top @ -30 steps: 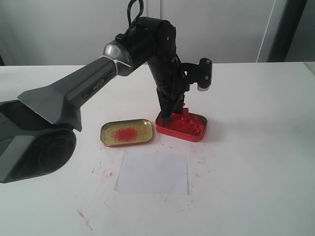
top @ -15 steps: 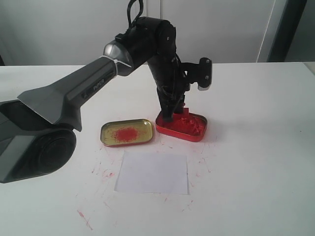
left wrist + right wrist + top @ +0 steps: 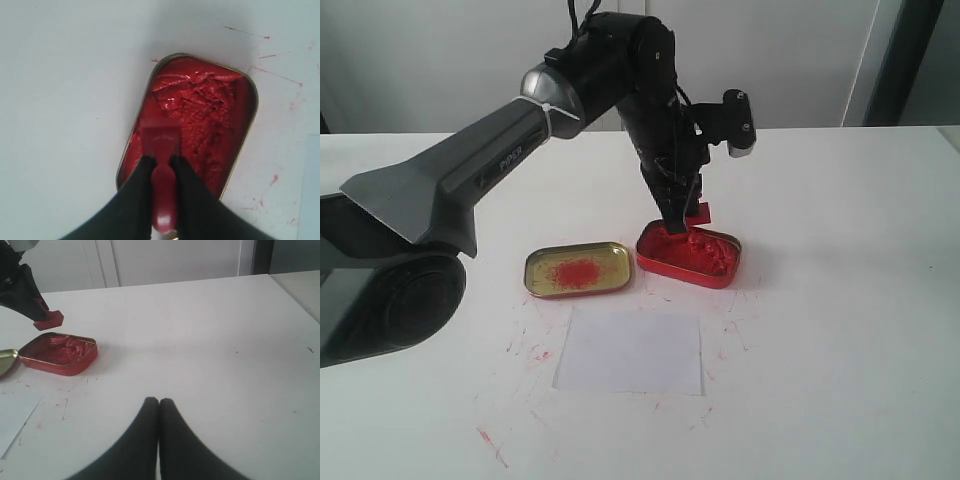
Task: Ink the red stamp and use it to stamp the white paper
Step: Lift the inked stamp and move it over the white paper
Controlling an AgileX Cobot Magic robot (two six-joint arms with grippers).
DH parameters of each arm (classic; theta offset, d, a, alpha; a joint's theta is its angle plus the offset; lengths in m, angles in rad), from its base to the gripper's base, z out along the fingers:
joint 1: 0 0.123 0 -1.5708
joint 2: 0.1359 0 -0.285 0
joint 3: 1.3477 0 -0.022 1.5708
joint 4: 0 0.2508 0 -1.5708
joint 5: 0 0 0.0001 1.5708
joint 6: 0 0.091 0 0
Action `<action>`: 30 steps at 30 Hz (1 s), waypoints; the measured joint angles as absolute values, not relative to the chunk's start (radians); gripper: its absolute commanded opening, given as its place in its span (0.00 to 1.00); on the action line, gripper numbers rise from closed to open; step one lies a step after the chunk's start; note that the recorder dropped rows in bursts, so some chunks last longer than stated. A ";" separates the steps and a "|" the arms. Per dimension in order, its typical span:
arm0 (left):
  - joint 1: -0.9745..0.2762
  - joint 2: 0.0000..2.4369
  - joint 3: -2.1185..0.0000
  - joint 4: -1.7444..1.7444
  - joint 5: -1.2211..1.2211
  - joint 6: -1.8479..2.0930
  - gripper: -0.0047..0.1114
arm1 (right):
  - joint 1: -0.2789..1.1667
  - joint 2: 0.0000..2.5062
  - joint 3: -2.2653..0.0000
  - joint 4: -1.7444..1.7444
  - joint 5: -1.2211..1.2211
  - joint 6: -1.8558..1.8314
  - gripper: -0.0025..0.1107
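My left gripper (image 3: 684,205) is shut on the knob handle of the red stamp (image 3: 697,212), holding it just above the red ink tin (image 3: 692,254). In the left wrist view the stamp (image 3: 161,150) hangs base-down over the wet red ink of the tin (image 3: 210,115), black fingers (image 3: 192,200) on either side of its handle. The right wrist view shows the stamp (image 3: 48,319) lifted clear of the tin (image 3: 59,353). The white paper (image 3: 630,352) lies flat in front of the tin. My right gripper (image 3: 159,402) is shut and holds nothing, low over bare table.
A gold tin lid (image 3: 577,270) with a red smear lies left of the ink tin. Red ink marks speckle the white table (image 3: 840,330) around the paper. The left arm (image 3: 470,180) stretches in from the left.
The left gripper has risen, lifting the stamp out of the ink to just above the tin. Paper, lid and tin have not moved.
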State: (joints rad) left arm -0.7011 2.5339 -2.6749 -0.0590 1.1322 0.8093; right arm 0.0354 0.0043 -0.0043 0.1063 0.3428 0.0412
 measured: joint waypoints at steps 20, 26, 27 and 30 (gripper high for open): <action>-0.671 2.224 -2.180 -0.087 1.130 0.687 0.04 | 0.035 0.004 -0.004 0.106 0.343 0.041 0.02; -0.671 2.134 -1.990 -0.114 1.129 0.681 0.04 | 0.035 0.004 -0.004 0.106 0.343 0.041 0.02; -0.671 2.119 -1.954 -0.115 1.129 0.681 0.04 | 0.035 0.004 -0.004 0.106 0.343 0.041 0.02; -0.671 2.079 -1.852 -0.127 1.129 0.683 0.04 | 0.035 0.004 -0.004 0.106 0.343 0.041 0.02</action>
State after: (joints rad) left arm -0.6714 2.0786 -1.8524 -0.1270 1.1286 0.6830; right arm 0.0354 0.0043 -0.0043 0.1063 0.3428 0.0412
